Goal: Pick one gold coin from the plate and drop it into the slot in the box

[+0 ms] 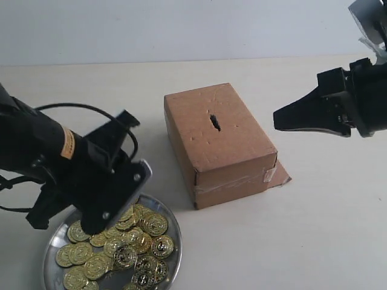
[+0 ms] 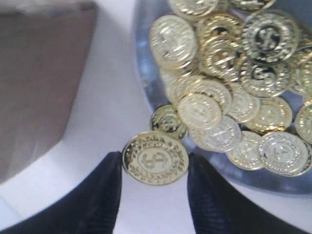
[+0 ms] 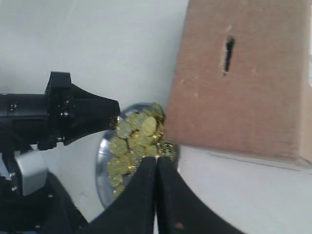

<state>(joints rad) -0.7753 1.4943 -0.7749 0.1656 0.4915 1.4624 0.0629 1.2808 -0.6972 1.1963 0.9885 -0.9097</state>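
My left gripper [image 2: 155,158] is shut on one gold coin [image 2: 155,155], holding it by its edges between the two dark fingers [image 2: 105,192] just above the plate's rim. The silver plate [image 1: 175,243] holds a heap of gold coins [image 1: 139,244] at the front left. In the exterior view the left gripper [image 1: 92,228] points down over the plate, its tips hidden. The brown box [image 1: 221,148] stands in the middle, with the dark slot [image 1: 214,122] in its top. My right gripper [image 1: 277,119] hovers to the right of the box, shut and empty.
A small cardboard flap [image 1: 281,177] juts from the box's base at its taped end. In the right wrist view the box [image 3: 243,87] and its slot [image 3: 227,53] lie beyond the shut right gripper [image 3: 156,163], with the plate [image 3: 102,156] and the left arm [image 3: 63,112] beside them.
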